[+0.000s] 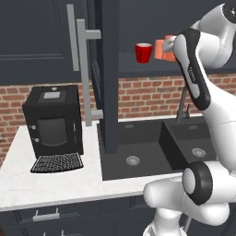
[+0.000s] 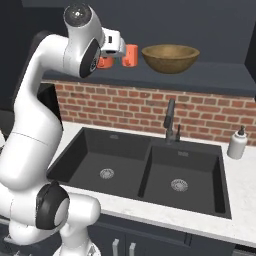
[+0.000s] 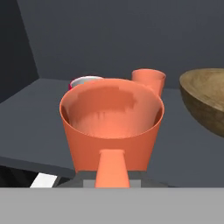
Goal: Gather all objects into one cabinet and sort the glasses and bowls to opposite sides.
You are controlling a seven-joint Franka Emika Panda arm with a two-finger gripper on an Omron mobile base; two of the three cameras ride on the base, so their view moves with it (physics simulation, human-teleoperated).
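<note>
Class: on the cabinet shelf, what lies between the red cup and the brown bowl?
Two salmon-orange cups: the near salmon-orange cup and the far salmon-orange cup stand between the red cup and brown bowl, seen in the hand view.

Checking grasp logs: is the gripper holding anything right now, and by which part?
It seems to hold a salmon-orange cup by its handle side, low at the gripper; the fingers themselves are hidden.

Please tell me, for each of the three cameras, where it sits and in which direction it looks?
Left base view: behind-left, facing the open cabinet; arm at right.
Right base view: behind-right, facing sink and bowl; arm at left.
Hand view: on the hand, into the near salmon cup.
Both base views share the sink.
</note>
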